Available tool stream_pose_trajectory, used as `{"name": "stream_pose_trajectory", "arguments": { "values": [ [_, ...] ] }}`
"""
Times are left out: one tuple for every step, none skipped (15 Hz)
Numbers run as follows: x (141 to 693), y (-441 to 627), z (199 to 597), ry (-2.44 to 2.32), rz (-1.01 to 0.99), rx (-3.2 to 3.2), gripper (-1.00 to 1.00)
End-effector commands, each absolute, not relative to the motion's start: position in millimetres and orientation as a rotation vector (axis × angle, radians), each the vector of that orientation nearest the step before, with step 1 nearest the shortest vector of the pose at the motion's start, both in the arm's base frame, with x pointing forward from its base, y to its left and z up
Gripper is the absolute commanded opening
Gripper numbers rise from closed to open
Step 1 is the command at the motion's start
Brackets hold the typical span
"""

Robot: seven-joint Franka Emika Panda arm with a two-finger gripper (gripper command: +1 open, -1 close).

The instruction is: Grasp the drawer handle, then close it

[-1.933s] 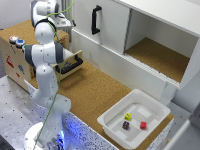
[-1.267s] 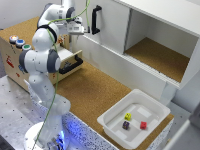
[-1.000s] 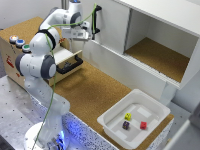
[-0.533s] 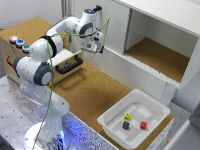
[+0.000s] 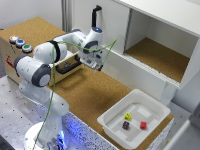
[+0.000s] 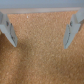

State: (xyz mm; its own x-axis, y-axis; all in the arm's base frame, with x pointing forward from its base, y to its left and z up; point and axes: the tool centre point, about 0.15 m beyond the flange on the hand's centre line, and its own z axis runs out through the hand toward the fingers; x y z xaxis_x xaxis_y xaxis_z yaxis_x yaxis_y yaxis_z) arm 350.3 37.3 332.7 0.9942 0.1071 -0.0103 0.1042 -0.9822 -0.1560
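The drawer (image 5: pixel 64 64) stands pulled out of the wooden cabinet (image 5: pixel 15 55) at the exterior view's left. Its short black handle (image 5: pixel 70 66) faces the cork floor and is partly hidden by my arm. My gripper (image 5: pixel 98 66) hangs over the cork to the exterior view's right of the handle, apart from it, in front of the white cabinet. In the wrist view the gripper (image 6: pixel 41 44) is open and empty, with only cork between the fingers (image 6: pixel 9 31). The drawer and handle are out of the wrist view.
A large white cabinet (image 5: pixel 165 30) with a cork-lined compartment stands behind, with an upright black handle (image 5: pixel 94 15) on its door. A white tray (image 5: pixel 113 122) holding three small blocks sits at the front right. Coloured buttons (image 5: pixel 20 42) top the wooden cabinet.
My arm has swung from above the drawer to the exterior view's right, carrying the gripper away from the handle and out over the cork in front of the white cabinet.
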Motion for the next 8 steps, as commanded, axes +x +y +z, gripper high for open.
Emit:
{"name": "stream_pose_trajectory", "arguments": {
  "values": [
    [319.5, 88.1, 317.0, -0.06, -0.146, -3.056, -1.0],
    [320.1, 94.0, 318.9, -0.061, -0.145, -3.073, -1.0],
    [321.2, 97.3, 320.5, -0.056, -0.146, -3.088, -1.0],
    [322.9, 101.2, 322.7, -0.064, -0.156, -3.111, -1.0],
    [323.3, 103.7, 324.1, -0.072, -0.168, -3.119, -1.0],
    [323.6, 106.4, 323.3, -0.076, -0.189, -3.113, -1.0],
    [324.5, 107.9, 321.1, -0.078, -0.204, -3.1, -1.0],
    [326.3, 110.7, 317.9, -0.084, -0.226, -3.076, -1.0]
  ]
}}
